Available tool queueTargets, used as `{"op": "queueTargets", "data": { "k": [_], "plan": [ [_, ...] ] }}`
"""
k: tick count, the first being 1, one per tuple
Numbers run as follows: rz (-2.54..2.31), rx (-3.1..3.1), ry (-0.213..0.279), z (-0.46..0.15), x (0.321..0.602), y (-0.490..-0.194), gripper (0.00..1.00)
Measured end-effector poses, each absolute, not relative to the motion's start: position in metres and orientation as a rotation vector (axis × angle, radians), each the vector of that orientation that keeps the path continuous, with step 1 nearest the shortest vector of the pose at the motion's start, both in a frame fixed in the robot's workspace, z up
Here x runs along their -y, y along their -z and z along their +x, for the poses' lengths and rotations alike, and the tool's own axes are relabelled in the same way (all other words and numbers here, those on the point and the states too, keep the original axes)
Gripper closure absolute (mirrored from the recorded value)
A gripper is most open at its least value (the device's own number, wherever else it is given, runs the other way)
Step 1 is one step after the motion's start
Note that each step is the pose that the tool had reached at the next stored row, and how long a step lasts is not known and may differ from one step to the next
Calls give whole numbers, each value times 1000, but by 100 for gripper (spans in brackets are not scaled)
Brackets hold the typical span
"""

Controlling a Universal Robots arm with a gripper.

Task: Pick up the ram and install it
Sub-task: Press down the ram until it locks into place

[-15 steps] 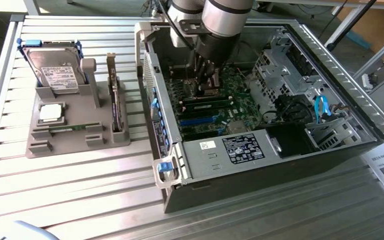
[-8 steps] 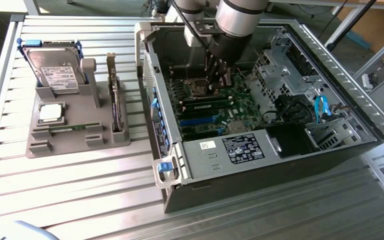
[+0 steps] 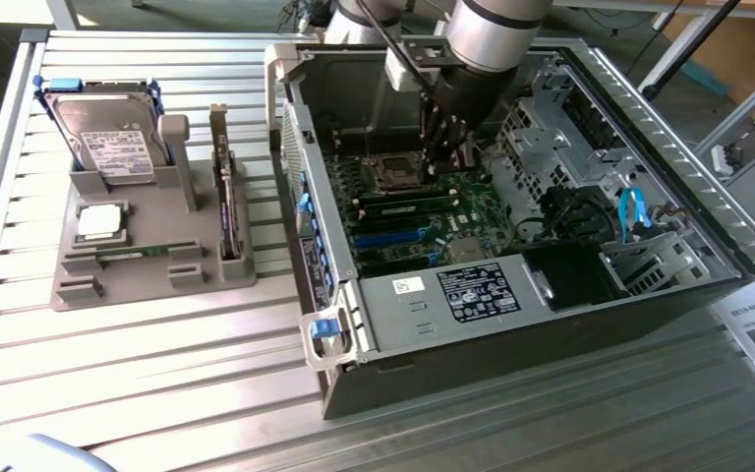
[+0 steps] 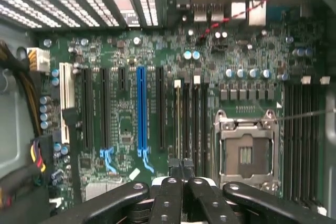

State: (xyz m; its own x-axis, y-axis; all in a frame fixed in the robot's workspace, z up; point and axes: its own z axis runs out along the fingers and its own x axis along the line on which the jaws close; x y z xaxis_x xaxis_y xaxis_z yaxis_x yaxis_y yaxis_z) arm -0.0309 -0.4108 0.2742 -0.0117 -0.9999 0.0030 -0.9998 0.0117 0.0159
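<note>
We've got fingers [image 4: 181, 169] closed on nothing, raised above the board beside the CPU socket [image 4: 245, 153]. Risk, imo: uneven push → ram tilts, latches won't catch.

My black gripper [image 4: 181, 174] hangs over a green motherboard [image 4: 126, 124] with one bright blue slot [image 4: 140, 109] among black slots, beside its silver processor socket [image 4: 245, 153], inside a dark grey computer case [image 3: 640, 285] on a ribbed silver table [image 3: 154, 374].
</note>
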Motion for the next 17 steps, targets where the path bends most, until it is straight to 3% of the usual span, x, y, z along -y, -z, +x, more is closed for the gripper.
{"op": "queueTargets", "data": {
  "k": [17],
  "plan": [
    [2199, 2225, 14, -17, 411, -282, 90]
  ]
}}
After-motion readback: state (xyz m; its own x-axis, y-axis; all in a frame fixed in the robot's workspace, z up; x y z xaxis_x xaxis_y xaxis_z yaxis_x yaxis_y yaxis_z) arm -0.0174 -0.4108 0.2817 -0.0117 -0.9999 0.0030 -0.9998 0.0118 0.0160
